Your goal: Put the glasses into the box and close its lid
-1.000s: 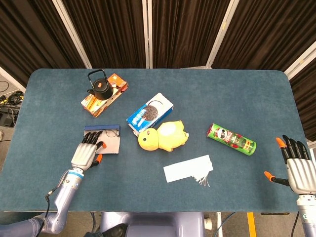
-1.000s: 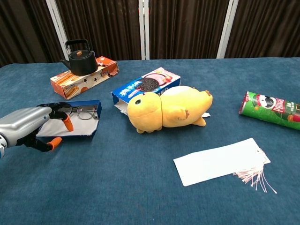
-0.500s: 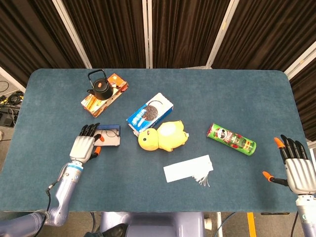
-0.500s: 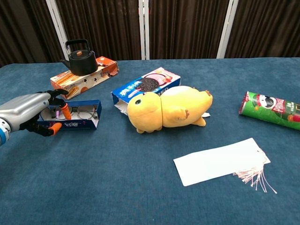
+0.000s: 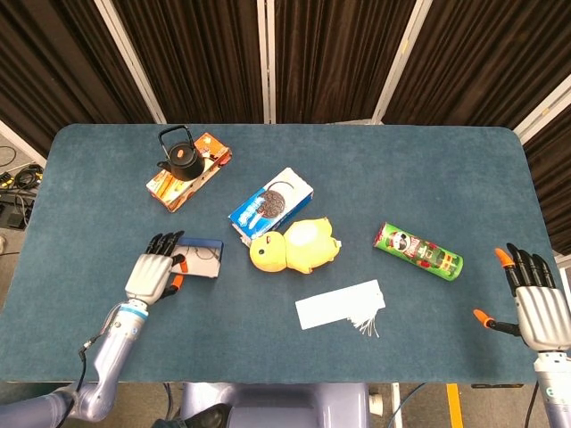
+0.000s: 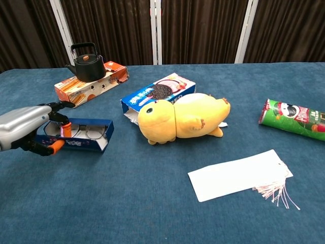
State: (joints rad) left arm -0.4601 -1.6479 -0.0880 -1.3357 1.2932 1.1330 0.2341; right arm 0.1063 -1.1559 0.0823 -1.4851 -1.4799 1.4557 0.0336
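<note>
A small blue box (image 5: 203, 259) (image 6: 87, 144) lies on the blue table's left side, with the wire-rimmed glasses (image 6: 85, 133) (image 5: 208, 257) inside it. Its lid stands partly raised along the near side. My left hand (image 5: 152, 273) (image 6: 23, 130) is at the box's left end and grips the lid, fingers over its top edge and thumb on its outer face. My right hand (image 5: 538, 308) hovers at the table's near right corner with fingers spread and nothing in it; only the head view shows it.
A black kettle (image 5: 181, 157) sits on an orange carton (image 5: 198, 176) behind the box. A cookie box (image 5: 272, 203) and a yellow duck plush (image 5: 296, 245) lie just right of it. Farther right are a white paper tag (image 5: 339, 305) and a green chips can (image 5: 417, 250).
My left hand has lifted the lid from lying flat to partly raised. The box has slid a little to the right with it. The right hand has barely moved.
</note>
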